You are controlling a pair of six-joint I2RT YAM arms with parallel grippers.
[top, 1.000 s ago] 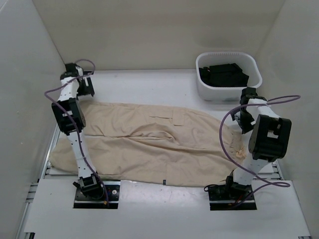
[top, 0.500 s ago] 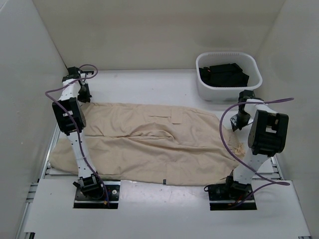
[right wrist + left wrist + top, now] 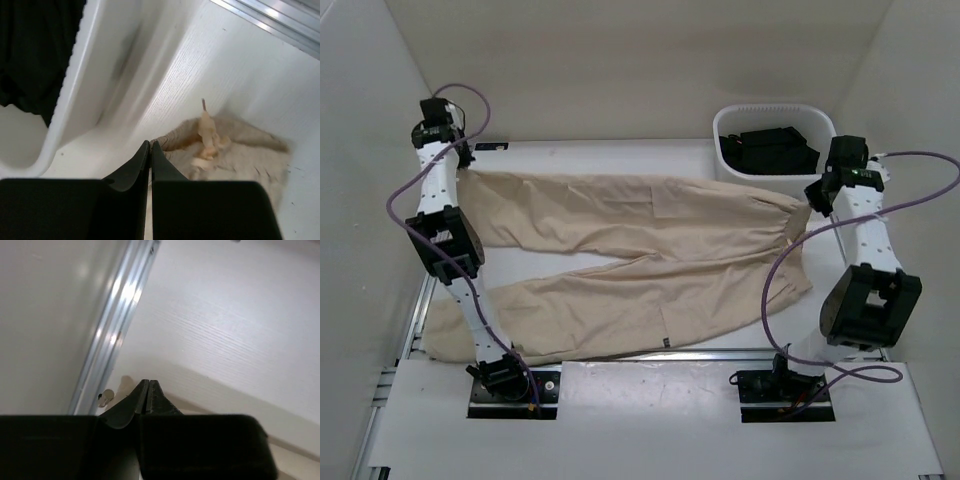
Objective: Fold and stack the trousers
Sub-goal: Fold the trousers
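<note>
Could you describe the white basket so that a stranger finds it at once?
Look at the far right corner of the table. The white basket stands there, rounded, with a ribbed rim. It alone holds black garments; the beige trousers are outside it.

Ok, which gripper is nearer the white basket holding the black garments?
Right. The right gripper, shut on the trousers at the waistband, is just beside the basket; the left gripper holds a leg end far off at the back left.
</note>
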